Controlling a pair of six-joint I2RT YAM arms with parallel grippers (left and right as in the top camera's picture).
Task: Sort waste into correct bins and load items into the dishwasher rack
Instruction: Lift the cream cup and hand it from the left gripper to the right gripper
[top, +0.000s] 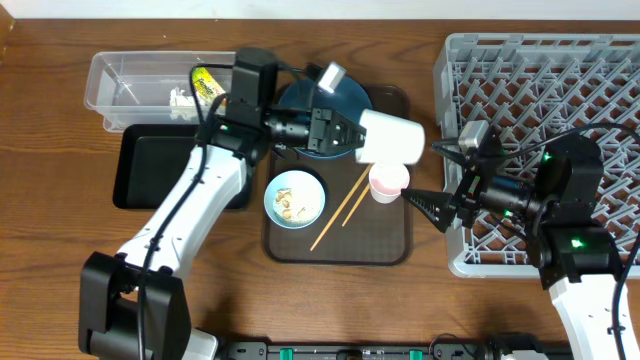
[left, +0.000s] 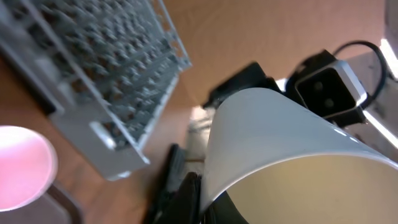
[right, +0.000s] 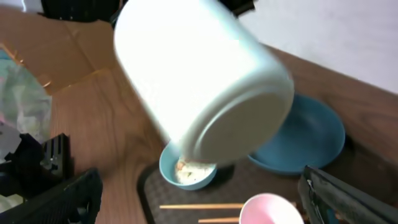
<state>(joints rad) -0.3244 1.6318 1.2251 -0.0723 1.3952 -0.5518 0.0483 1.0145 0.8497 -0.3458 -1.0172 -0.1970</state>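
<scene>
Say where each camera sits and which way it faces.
Overhead: above the table, looking down; left gripper and right gripper show.
Left wrist: on the left gripper, looking past its held white cup toward the rack; a sliver of finger shows.
Right wrist: on the open right gripper, facing the white cup; both fingers at bottom corners.
Shared: white cup and pink cup, in all.

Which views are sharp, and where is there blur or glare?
Overhead: sharp, evenly lit. Left wrist: the white cup is soft-edged; the pink cup is a blurred, washed-out glow. Right wrist: the white cup is blurred up close; the dark-blue plate behind looks clearer.
</scene>
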